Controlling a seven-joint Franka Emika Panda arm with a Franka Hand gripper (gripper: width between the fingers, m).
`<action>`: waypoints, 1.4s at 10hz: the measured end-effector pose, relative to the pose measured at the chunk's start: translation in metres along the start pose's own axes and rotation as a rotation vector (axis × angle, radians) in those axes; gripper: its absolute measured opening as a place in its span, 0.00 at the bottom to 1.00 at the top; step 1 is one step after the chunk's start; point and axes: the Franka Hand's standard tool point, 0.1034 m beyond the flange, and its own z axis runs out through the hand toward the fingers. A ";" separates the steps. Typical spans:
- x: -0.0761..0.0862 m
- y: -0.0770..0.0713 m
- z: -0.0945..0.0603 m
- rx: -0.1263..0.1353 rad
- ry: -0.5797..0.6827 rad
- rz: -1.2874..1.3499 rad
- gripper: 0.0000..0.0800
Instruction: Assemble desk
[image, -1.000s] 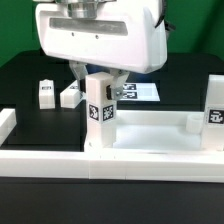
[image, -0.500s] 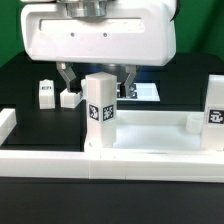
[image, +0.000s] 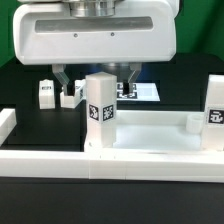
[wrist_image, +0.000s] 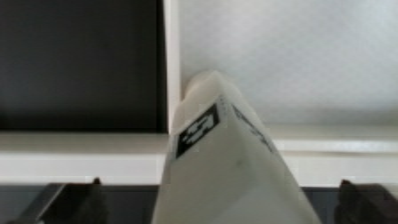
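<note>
Black table (image: 20, 80); leg (image: 99, 112) upright in desk top (image: 150, 135) corner; jaws spread.

The white desk top (image: 150, 133) lay flat, hollow side up. A tagged first leg (image: 100, 112) stood upright in its corner on the exterior view's left and a second leg (image: 215, 108) at its right end. Two loose legs (image: 45, 93) sat behind, apart.

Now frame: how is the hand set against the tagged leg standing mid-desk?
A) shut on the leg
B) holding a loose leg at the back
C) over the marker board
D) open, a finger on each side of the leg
D: the hand is spread wide, with its fingers on either side of the upright leg. A gap shows on the exterior view's left, and nothing is held.
</note>
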 end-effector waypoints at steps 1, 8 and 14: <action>0.000 -0.001 0.000 -0.009 -0.004 -0.104 0.81; 0.002 0.002 0.001 -0.040 0.008 -0.481 0.81; 0.002 0.002 0.002 -0.035 0.010 -0.342 0.36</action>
